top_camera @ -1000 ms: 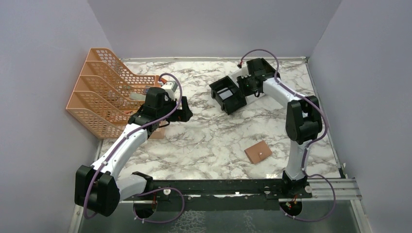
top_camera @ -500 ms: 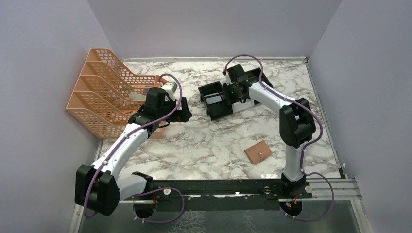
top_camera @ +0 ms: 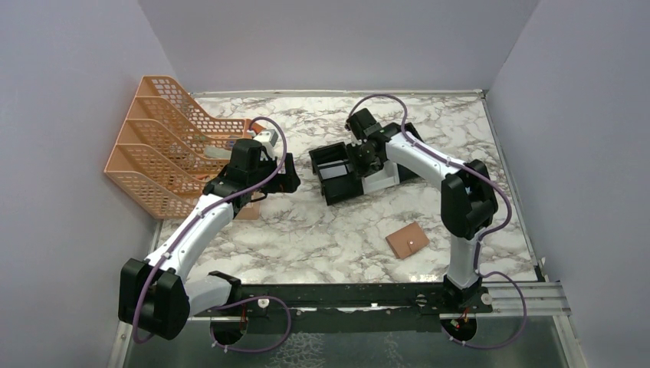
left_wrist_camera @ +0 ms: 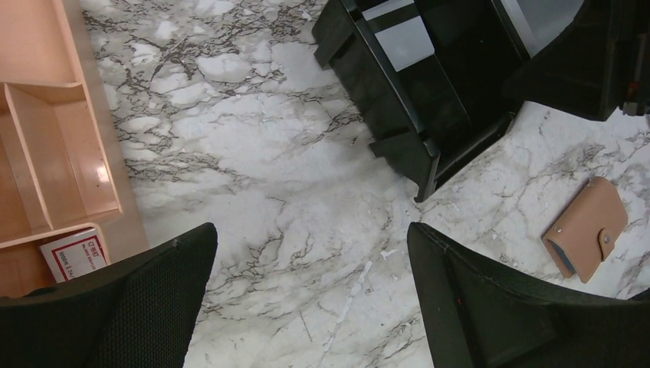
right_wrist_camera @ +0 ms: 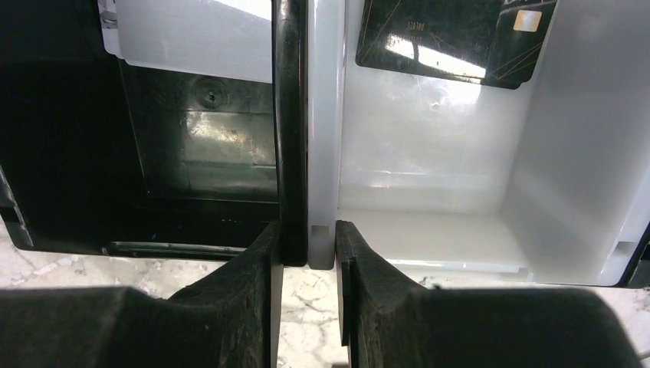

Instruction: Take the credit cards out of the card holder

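The tan card holder [top_camera: 407,240] lies closed on the marble at the near right, its snap stud up; it also shows in the left wrist view [left_wrist_camera: 586,228]. A black credit card [right_wrist_camera: 452,34] lies in the white compartment of the black-and-white tray [top_camera: 337,165]. A greyish-silver card [right_wrist_camera: 192,34] lies in the neighbouring black compartment. My right gripper [top_camera: 366,157] [right_wrist_camera: 308,238] is shut on the tray's dividing wall [right_wrist_camera: 295,115]. My left gripper [top_camera: 287,182] [left_wrist_camera: 310,238] is open and empty, above bare marble left of the tray [left_wrist_camera: 429,84].
An orange mesh file rack [top_camera: 165,142] stands at the far left; its base shows in the left wrist view [left_wrist_camera: 57,153]. A small labelled box [left_wrist_camera: 73,253] lies in its base under my left arm. Purple walls enclose the table.
My right gripper has dragged the tray to the left and a little nearer, turning it. The left arm and the card holder have not moved.
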You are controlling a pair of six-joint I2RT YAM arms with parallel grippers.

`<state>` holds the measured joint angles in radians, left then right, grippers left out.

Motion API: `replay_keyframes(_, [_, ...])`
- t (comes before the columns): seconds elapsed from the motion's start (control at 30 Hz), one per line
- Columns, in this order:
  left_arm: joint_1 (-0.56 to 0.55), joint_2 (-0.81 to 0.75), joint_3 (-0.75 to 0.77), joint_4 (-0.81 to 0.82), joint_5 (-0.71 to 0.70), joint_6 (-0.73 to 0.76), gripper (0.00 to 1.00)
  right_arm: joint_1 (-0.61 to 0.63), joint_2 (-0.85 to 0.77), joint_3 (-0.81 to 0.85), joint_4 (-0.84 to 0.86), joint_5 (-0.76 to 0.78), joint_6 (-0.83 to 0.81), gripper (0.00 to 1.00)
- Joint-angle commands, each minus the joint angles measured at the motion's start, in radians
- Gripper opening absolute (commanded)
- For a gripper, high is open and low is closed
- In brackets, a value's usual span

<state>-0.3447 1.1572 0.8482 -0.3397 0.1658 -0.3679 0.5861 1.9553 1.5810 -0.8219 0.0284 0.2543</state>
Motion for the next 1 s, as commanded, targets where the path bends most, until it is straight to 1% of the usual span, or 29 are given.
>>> replay_keyframes(0.0, [0.001,0.017,0.003,-0.009,-0.025,-0.023,0.98,0.031,-0.064,-0.003,-0.041,-0.065,0.067,0.10])
replay_keyframes(0.13, [0.001,0.038,0.002,-0.003,-0.025,-0.037,0.98,0.055,-0.056,-0.041,-0.013,-0.089,0.084,0.12])
replay_keyframes(0.37, [0.001,0.055,0.002,-0.003,-0.013,-0.042,0.98,0.076,-0.055,-0.075,0.029,-0.103,0.105,0.13])
replay_keyframes(0.57, [0.001,0.083,-0.018,0.027,-0.002,-0.087,0.99,0.083,-0.100,-0.111,0.095,-0.144,0.102,0.21])
replay_keyframes(0.6, [0.001,0.088,-0.022,0.035,0.006,-0.096,0.99,0.083,-0.115,-0.117,0.107,-0.138,0.099,0.24])
replay_keyframes(0.63, [0.001,0.092,-0.026,0.044,0.015,-0.106,0.99,0.083,-0.129,-0.120,0.116,-0.125,0.099,0.32])
replay_keyframes(0.7, [0.001,0.097,-0.034,0.067,0.026,-0.126,0.99,0.082,-0.157,-0.125,0.130,-0.111,0.084,0.41])
replay_keyframes(0.8, [0.001,0.105,-0.043,0.093,0.041,-0.143,0.99,0.083,-0.191,-0.125,0.145,-0.132,0.046,0.51])
replay_keyframes(0.83, [0.000,0.109,-0.043,0.096,0.045,-0.145,0.99,0.083,-0.199,-0.127,0.151,-0.131,0.042,0.54])
replay_keyframes(0.9, [0.001,0.113,-0.044,0.100,0.054,-0.147,0.99,0.083,-0.215,-0.125,0.153,-0.126,0.028,0.55])
replay_keyframes(0.97, [0.001,0.117,-0.052,0.110,0.059,-0.154,0.99,0.081,-0.237,-0.130,0.155,-0.062,0.023,0.55])
